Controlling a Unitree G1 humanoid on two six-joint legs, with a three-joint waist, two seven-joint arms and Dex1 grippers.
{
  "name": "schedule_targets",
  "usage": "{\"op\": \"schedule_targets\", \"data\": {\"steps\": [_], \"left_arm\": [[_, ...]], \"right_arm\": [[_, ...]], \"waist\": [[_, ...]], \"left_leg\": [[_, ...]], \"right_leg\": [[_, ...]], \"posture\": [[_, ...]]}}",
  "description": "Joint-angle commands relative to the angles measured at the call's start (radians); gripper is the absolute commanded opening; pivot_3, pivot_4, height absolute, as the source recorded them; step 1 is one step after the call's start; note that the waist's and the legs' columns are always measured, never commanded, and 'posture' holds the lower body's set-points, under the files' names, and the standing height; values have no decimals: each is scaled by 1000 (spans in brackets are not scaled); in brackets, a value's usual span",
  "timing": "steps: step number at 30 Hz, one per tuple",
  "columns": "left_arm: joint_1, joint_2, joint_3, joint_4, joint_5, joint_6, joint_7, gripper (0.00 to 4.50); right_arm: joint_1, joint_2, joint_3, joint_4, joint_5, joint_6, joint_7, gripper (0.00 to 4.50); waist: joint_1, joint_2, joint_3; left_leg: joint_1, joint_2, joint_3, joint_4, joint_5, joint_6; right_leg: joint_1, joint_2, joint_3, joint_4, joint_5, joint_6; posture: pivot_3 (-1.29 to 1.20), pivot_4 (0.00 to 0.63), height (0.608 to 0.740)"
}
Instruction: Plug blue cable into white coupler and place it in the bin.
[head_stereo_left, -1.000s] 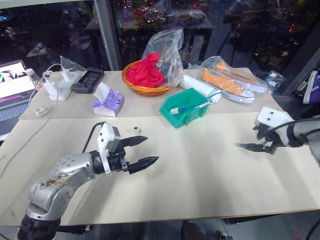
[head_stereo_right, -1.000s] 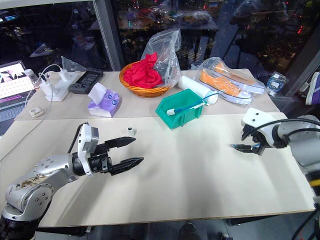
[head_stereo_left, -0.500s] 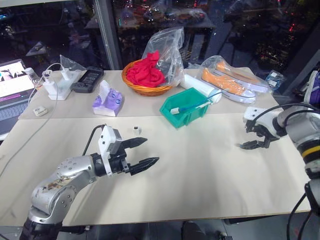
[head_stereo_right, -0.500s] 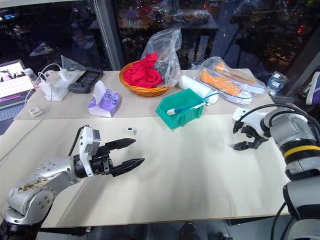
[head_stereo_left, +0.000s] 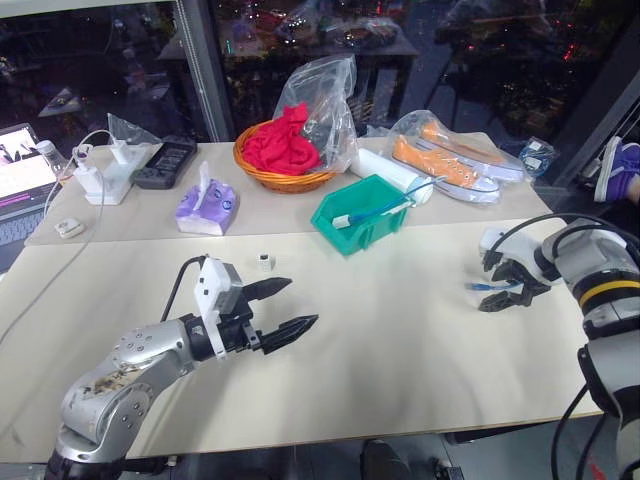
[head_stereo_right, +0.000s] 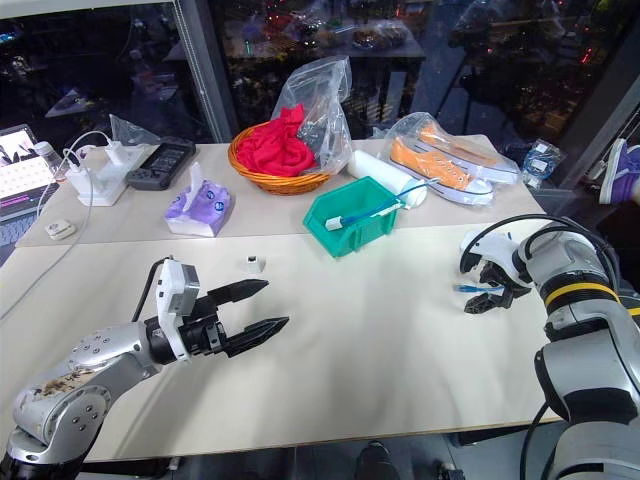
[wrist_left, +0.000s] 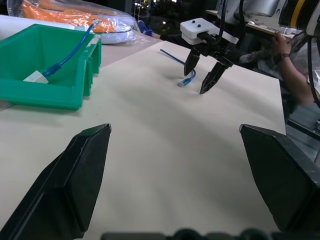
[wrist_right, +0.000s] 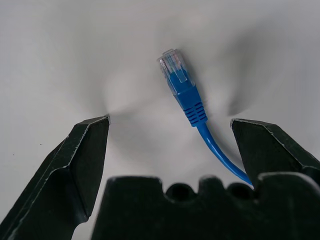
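Near the table's (head_stereo_left: 400, 340) right edge, the right gripper (head_stereo_left: 503, 291) hangs with jaws spread on either side of the blue cable's (wrist_right: 187, 97) clear plug, not touching it. The left gripper (head_stereo_left: 281, 308), released wide, hovers near the front-left; the white coupler (head_stereo_left: 265, 262) lies just beyond it, and the bin (head_stereo_left: 358, 222) sits mid-table.

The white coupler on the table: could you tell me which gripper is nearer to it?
Left. The left gripper hovers just short of the white coupler; the right gripper is far across the table.

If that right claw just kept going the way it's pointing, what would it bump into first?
Most likely the blue cable: the right gripper points down at the table with open jaws, and the cable's clear plug end lies between its fingers. Just past it is the tabletop itself.
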Motion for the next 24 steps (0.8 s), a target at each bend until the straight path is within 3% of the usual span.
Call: {"op": "schedule_targets", "data": {"steps": [1, 6, 10, 12, 18, 24], "left_arm": [[-6, 1, 18, -40, -19, -18, 4, 4500], [-10, 1, 15, -38, -17, -18, 7, 4500], [-13, 1, 14, -38, -16, -17, 10, 4500], [-14, 1, 14, -37, -16, -16, 11, 4500], [-23, 2, 14, -26, -14, -16, 8, 4500], [-32, 15, 28, -11, -21, -8, -2, 4500]], "right_arm": [[-12, 28, -7, 49, -22, -18, -26, 3399], [-18, 50, -11, 88, -36, -28, -34, 1822], [-21, 53, -15, 101, -39, -34, -34, 291], [-18, 53, -18, 101, -38, -36, -26, 45], [26, 55, -53, -15, 27, -43, 97, 45], [214, 45, -122, -521, 165, 187, 231, 45]], "waist": [[-5, -1, 0], [-20, -1, -1], [-27, -2, -1], [-28, -2, -1], [-29, -2, -1], [-33, 0, 0]], "left_leg": [[0, 0, 0, 0, 0, 0], [2, 0, -1, 0, 1, -2], [3, 0, -4, 0, 2, -3], [3, -1, -6, 0, 2, -4], [2, -1, -10, 0, 3, -5], [0, 0, -17, 0, 3, -5]], "right_leg": [[1, 0, 0, 0, 0, 0], [8, 0, 0, 0, 0, 0], [14, 0, -1, -1, 0, 1], [15, 0, -2, -1, 0, 1], [15, 0, -6, -1, 0, 1], [14, 0, -13, 1, -2, 1]], "posture": [[0, 150, 728], [0, 150, 728], [0, 150, 728], [0, 150, 728], [0, 150, 728], [0, 150, 728]]}}
